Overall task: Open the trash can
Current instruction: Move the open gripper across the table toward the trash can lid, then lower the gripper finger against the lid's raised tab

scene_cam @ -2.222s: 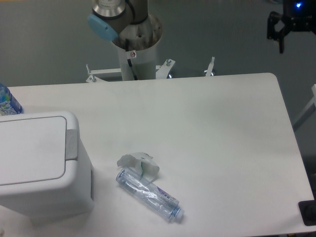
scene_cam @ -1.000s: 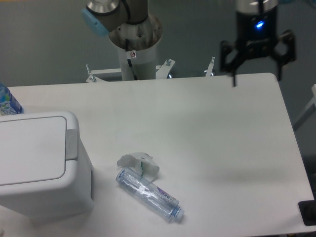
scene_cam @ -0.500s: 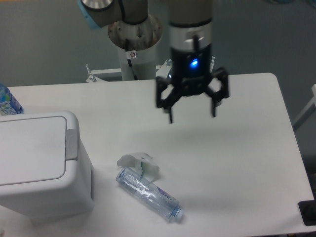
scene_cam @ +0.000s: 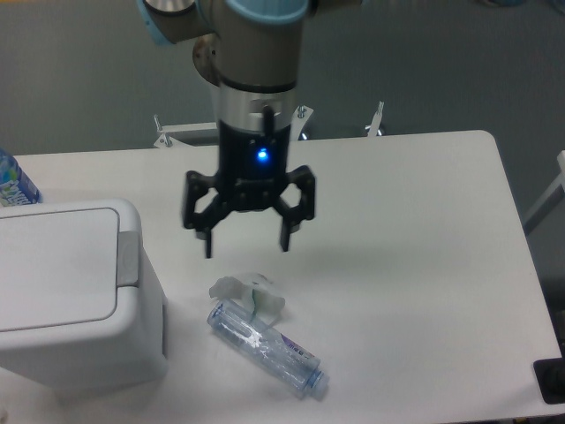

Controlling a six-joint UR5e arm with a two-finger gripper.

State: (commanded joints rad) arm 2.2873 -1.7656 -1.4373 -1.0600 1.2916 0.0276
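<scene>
Table [scene_cam: 397,265]: white top with rounded far right corner; its right edge runs down the right side of the view, the far edge lies behind the arm. The right half is bare surface.
Trash can [scene_cam: 75,305]: large white bin at the near left corner of the table, cut off by the left edge of the view. Lid lies flat and shut, grey push tab on its right rim.
Arm [scene_cam: 256,53]: comes down from the top middle, wrist tilted off straight down, blue light lit on the black wrist body.
Gripper [scene_cam: 246,244]: jaws spread wide, holding nothing, fingertips above the table. It hangs to the right of the trash can and apart from it, nearer the far end of the lid's tab side.
Bottle [scene_cam: 265,346]: crushed clear plastic, lying on its side near the front edge, right of the trash can.
Paper scrap [scene_cam: 250,293]: crumpled white piece touching the bottle's far end, just below the gripper's fingertips in the view.
Blue-labelled bottle [scene_cam: 13,184]: at the left edge, behind the trash can, partly cut off.
</scene>
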